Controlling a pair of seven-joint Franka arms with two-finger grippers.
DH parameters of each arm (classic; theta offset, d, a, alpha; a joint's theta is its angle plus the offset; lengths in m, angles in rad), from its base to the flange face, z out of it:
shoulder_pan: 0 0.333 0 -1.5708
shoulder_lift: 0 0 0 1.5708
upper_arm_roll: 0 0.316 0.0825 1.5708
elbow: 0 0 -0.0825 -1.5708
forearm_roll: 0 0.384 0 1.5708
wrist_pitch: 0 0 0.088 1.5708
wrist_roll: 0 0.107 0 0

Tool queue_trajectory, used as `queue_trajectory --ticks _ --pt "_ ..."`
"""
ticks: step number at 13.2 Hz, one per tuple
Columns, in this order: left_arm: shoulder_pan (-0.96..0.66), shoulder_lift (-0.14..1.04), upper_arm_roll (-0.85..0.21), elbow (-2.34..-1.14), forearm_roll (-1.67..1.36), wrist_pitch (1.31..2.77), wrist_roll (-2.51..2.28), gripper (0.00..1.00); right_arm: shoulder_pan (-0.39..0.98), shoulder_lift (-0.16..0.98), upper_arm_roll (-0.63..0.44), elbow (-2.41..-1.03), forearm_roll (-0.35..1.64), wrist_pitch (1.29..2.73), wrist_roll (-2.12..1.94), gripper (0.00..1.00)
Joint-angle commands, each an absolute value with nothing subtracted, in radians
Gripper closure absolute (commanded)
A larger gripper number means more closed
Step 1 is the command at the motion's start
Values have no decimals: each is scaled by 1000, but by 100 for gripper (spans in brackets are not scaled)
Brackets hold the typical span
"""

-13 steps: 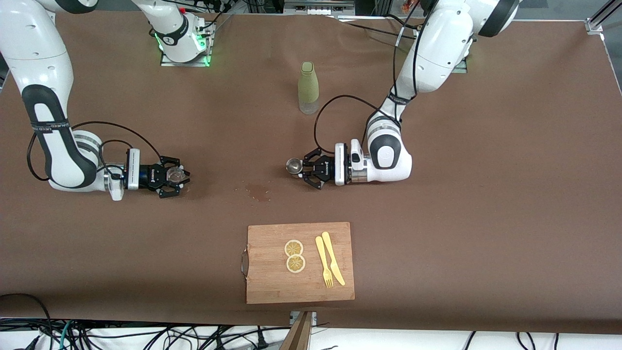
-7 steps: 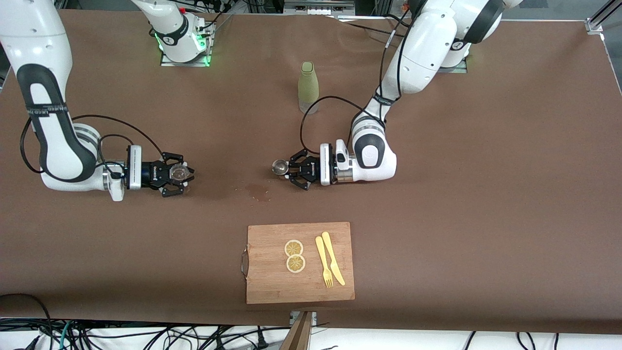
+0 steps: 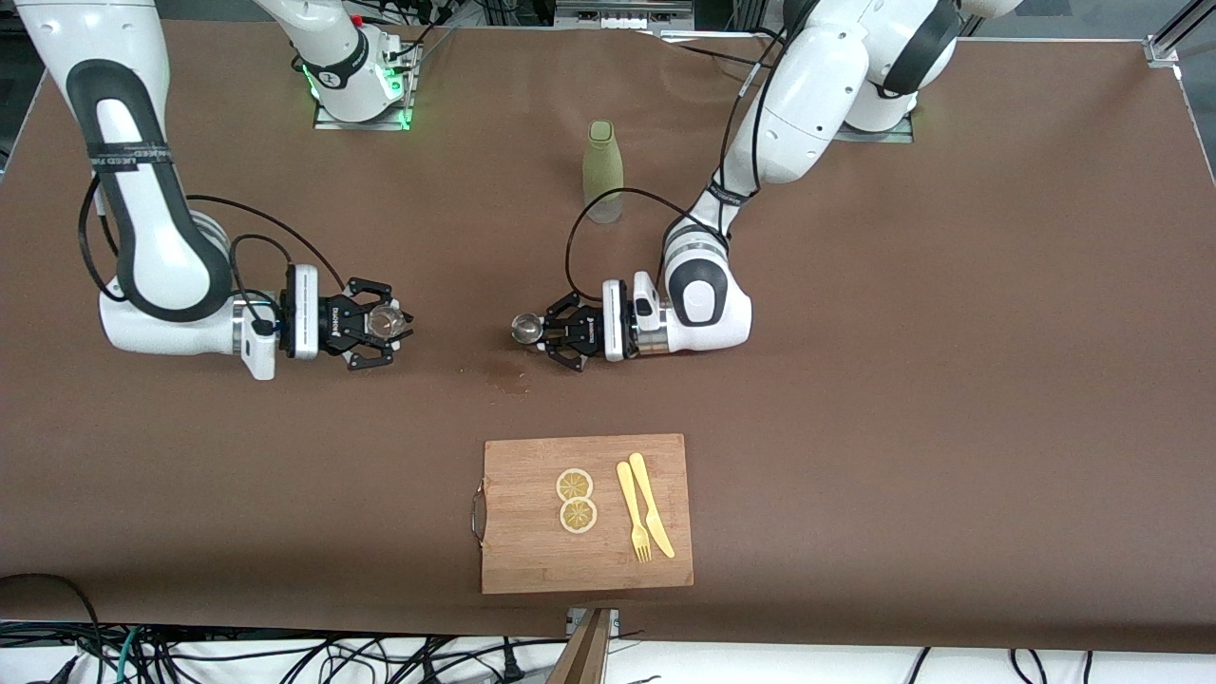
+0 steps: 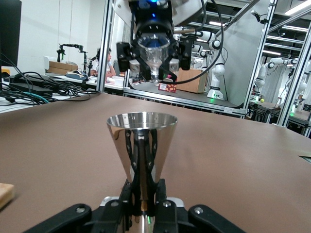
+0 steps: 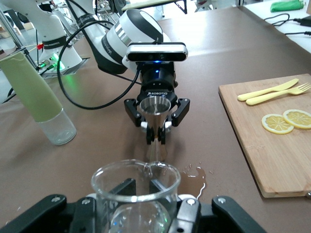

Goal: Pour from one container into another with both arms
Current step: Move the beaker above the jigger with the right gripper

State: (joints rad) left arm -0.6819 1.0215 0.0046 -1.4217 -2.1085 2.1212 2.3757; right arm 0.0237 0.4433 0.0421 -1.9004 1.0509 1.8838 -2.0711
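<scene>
While your left gripper (image 3: 543,332) is pinching a steel jigger (image 3: 523,329) upright over the brown table (image 3: 855,380), your right gripper (image 3: 385,324) is clamping a clear glass beaker (image 3: 383,321), and the two are facing each other, well apart, above a small wet stain (image 3: 508,375). You are seeing the jigger (image 4: 141,145) pressed between closed fingers (image 4: 146,187) in the left wrist view, and the beaker (image 5: 136,189) in the right one. Nearer the front camera, a wooden cutting board (image 3: 532,551) is carrying two lemon slices (image 3: 576,500), a yellow fork (image 3: 632,511) and a yellow knife (image 3: 651,503). A green-sleeved bottle (image 3: 603,171) is standing nearer the arms' bases.
</scene>
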Motion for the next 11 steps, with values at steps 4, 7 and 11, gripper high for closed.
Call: queue_trajectory --ticks 4,7,11 --pt "-713 1066 12 -1322 -2161 2197 2402 100 155 399 0 -1931 1055 1980 -1925 77" --pt "-722 1066 14 -1299 -2161 2246 2413 100 233 399 -43 -1925 1055 2031 -1879 77" --pt "-729 1066 17 -1295 -2161 2273 2416 100 278 400 -43 -1899 985 2080 -1787 77"
